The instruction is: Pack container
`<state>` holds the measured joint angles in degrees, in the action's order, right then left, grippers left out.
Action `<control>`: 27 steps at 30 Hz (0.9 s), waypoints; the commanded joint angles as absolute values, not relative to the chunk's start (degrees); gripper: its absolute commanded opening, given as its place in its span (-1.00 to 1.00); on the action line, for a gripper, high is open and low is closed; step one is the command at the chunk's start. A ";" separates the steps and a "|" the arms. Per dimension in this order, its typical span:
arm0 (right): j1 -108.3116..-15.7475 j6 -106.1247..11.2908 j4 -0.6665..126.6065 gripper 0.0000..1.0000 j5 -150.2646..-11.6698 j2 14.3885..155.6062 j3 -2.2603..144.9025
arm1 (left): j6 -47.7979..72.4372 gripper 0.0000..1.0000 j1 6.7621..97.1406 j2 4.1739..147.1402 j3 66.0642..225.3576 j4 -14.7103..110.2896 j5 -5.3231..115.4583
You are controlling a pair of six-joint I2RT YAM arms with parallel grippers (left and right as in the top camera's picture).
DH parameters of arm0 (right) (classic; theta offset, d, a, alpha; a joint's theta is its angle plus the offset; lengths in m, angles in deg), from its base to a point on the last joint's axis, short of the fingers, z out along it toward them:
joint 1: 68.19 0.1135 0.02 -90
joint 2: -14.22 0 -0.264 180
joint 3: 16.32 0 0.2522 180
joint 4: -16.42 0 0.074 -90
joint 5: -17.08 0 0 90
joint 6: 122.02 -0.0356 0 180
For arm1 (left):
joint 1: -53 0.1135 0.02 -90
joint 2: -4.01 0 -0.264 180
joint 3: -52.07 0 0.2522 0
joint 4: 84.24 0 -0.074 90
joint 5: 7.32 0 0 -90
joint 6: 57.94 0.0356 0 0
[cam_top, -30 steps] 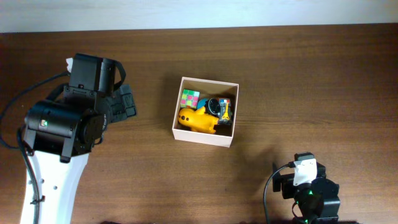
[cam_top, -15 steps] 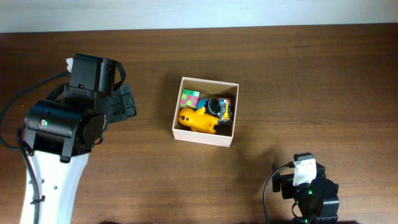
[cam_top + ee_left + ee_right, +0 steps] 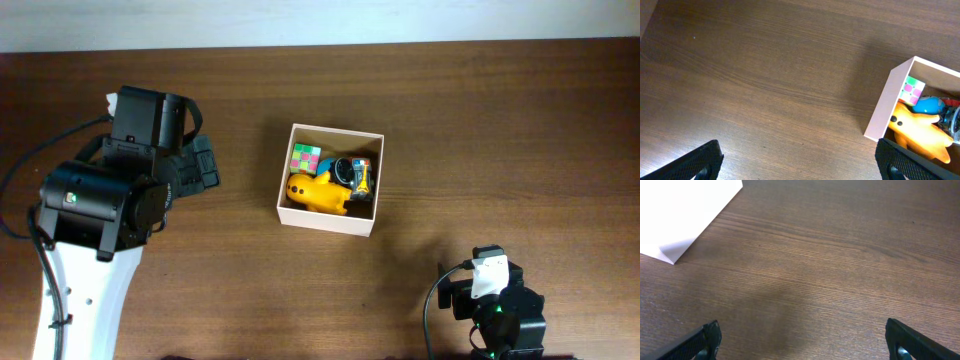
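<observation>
The container (image 3: 327,218), a square cardboard box with white walls, stands mid-table and holds a yellow toy (image 3: 317,193), a colourful puzzle cube (image 3: 305,158) and a dark toy (image 3: 355,173). It also shows at the right edge of the left wrist view (image 3: 883,107) with the yellow toy (image 3: 920,135) and the cube (image 3: 912,88) inside. My left gripper (image 3: 800,160) is open and empty, left of the box (image 3: 205,166). My right gripper (image 3: 802,340) is open and empty over bare wood at the front right (image 3: 492,290). A white corner of the container (image 3: 685,210) shows in the right wrist view.
The brown wooden table (image 3: 480,130) runs to a pale wall strip (image 3: 320,20) at the back. The left arm's white body (image 3: 85,280) rises from the front left. The right arm's base sits at the front edge.
</observation>
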<state>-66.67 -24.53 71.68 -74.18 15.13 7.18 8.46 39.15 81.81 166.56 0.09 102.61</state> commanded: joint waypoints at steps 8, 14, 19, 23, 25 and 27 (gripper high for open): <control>-67.20 -24.53 71.48 0.97 -73.26 14.48 6.66 | 8.18 0.99 38.83 76.76 162.89 1.00 105.16; -67.20 -24.53 71.51 0.97 -73.26 14.48 6.66 | 20.64 0.98 40.29 66.88 144.97 24.79 96.57; -67.20 -24.53 71.51 0.97 -73.26 14.48 6.66 | 28.53 0.98 43.09 55.97 124.77 45.64 86.72; -67.20 -24.53 71.51 0.97 -73.26 14.48 6.66 | 28.53 0.98 44.20 47.17 113.14 50.34 86.78; -67.20 -24.53 71.51 0.97 -73.26 14.48 6.66 | 28.53 0.98 45.32 42.53 108.42 50.34 86.76; -67.20 -24.53 71.51 0.97 -73.26 14.48 6.66 | 28.53 0.98 46.65 37.77 104.16 50.34 86.72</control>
